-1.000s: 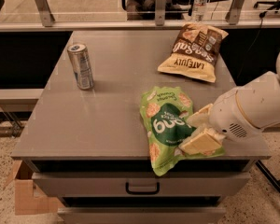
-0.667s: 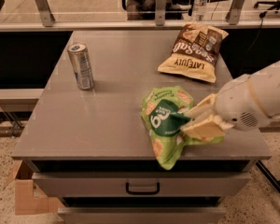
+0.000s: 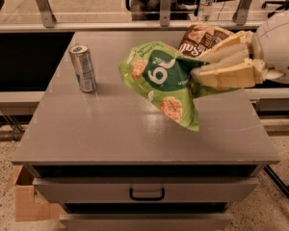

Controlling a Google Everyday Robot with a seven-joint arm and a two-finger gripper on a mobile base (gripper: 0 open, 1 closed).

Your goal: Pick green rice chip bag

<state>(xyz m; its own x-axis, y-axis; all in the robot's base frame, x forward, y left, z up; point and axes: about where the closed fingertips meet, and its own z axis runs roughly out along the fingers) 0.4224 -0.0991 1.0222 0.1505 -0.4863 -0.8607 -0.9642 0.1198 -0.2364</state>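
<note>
Green rice chip bag (image 3: 159,81) hangs in air above the counter (image 3: 111,124), its right edge clamped in the cream claw (image 3: 195,68) over the counter's right side; a silver can (image 3: 83,67) stands at its left.

You have the green rice chip bag (image 3: 156,76) pinched at its right edge between the jaws of the gripper (image 3: 198,67), which reaches in from the right. The bag spreads leftward from the jaws, crumpled and tilted. Its dark green circle with white lettering faces you, tan rice-chip pictures surround it, and one corner droops below the jaws toward the surface (image 3: 111,129).
</note>
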